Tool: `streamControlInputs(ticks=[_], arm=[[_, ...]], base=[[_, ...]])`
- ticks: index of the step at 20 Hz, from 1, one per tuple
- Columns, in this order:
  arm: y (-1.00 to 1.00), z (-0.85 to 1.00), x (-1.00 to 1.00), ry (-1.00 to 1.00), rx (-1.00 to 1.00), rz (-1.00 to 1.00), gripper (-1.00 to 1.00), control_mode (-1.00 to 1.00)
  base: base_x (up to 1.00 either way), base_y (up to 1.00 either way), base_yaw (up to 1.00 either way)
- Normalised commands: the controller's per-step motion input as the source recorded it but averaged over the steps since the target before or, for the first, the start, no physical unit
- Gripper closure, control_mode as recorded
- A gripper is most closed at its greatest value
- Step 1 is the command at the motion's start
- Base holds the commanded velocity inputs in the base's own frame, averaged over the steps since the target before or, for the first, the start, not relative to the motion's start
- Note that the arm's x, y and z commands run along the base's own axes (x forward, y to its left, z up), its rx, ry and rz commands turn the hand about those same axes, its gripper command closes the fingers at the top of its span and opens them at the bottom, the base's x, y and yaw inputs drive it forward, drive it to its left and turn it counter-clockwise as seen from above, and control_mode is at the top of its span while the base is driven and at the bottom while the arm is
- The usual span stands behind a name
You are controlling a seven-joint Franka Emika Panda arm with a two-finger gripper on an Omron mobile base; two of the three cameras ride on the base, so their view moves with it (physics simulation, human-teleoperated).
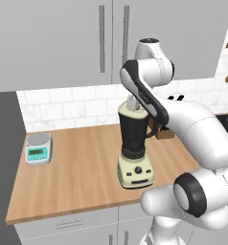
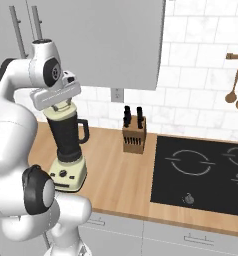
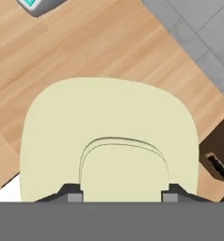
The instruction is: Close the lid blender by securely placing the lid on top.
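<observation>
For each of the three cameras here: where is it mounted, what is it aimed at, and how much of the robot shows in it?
Left base view: behind the arm's left, looking down over the counter at the blender and scale; arm rises lower right.
Right base view: behind its right, facing blender, knife block and cooktop; arm lower left.
Hand view: on the hand, looking down on the lid; finger tips at bottom.
Both base views share the blender and counter.

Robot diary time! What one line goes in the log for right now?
step: closing blender | lid: on top of blender jar | gripper: fingers either side of lid knob | counter: scale left of blender
</observation>
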Motion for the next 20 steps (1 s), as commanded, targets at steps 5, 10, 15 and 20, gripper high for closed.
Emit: streamControlInputs(ticks=[5,10,15,20], arm=[[0.0,-0.38,-0.12,-0.04,0.0,0.0,1.0,-1.0],[0.0,-0.61,-0.13,0.0,0.0,0.0,-1.0,-1.0],[0.0,-0.25,-0.18,-0.09,0.02,0.0,-1.0,-1.0],[0.0,-0.03,-0.17,-0.13,0.01,0.0,-1.0,-1.0]], base=[[0.0,0.0,0.0],[0.0,0.0,0.0],[0.0,0.0,0.0],[0.0,0.0,0.0]])
